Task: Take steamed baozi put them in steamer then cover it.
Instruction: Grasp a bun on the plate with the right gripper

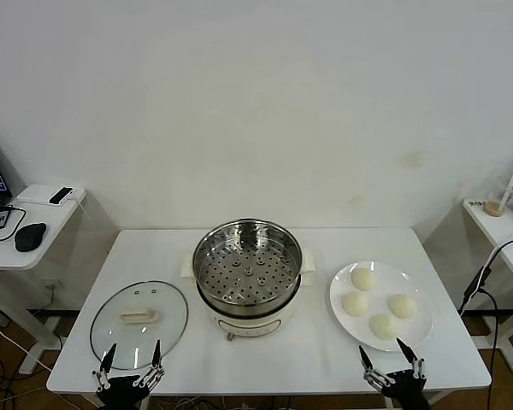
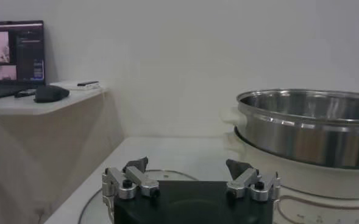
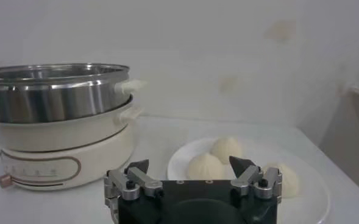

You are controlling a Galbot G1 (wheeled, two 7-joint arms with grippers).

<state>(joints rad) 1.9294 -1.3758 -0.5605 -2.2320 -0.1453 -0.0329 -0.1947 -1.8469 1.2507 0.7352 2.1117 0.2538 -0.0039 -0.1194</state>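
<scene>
Head view, near edge of white table [image 1: 325,363]: left gripper [image 1: 130,366] spread wide, empty, just short of glass cover [image 1: 139,324]; right gripper [image 1: 392,363] likewise spread, empty, just short of plate [image 1: 423,320] bearing four steamed baozi [image 1: 379,310]. Farther back, centre: steamer [image 1: 248,272], tray bare. Nothing done yet; loading and covering all left.

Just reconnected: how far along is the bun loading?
Nothing done yet. All four baozi sit on the white plate, the steamer is empty, and the cover lies on the table. Left gripper and right gripper hang open at the near edge, holding nothing.
</scene>
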